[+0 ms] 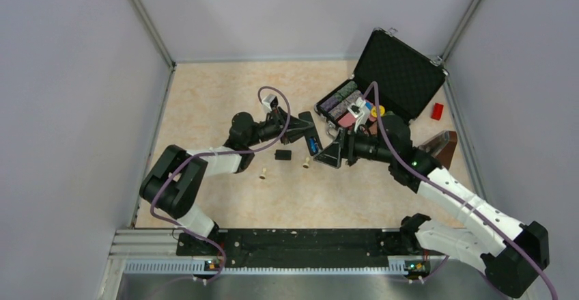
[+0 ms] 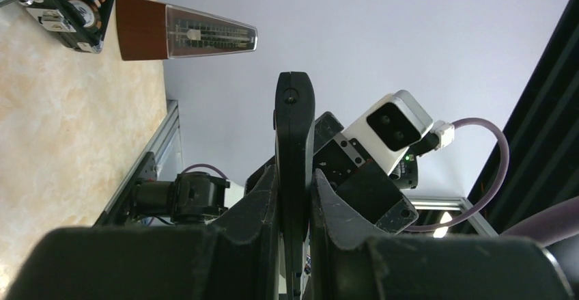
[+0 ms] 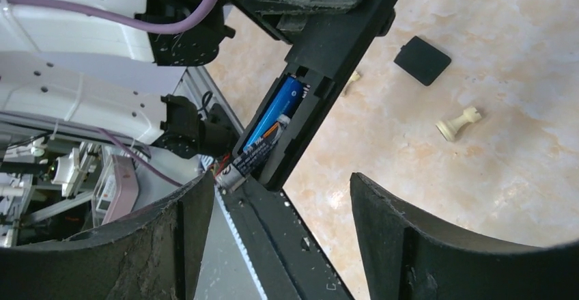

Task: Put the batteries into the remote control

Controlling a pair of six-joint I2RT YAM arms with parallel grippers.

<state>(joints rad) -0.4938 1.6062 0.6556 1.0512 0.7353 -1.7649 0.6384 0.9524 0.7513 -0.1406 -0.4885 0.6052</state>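
We clamp the remote [image 2: 293,115] in our left gripper [image 2: 295,184]; our right gripper [image 3: 276,191] gapes, the battery [image 3: 276,105] just beyond it.

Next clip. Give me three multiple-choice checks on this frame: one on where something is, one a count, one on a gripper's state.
1. Where is the small black cover?
A. flat on the table, apart from the remote
B. clipped onto the remote
C. inside the open case

2. How many beige pegs are on the table?
A. one
B. two
C. four

3. The left gripper is:
A. open
B. shut on a peg
C. shut on the remote

Answers: 1 A, the top view shows the cover lying by itself on the table. 2 B, the top view shows two pegs. 3 C, the left wrist view shows both fingers pressed against the remote's sides.
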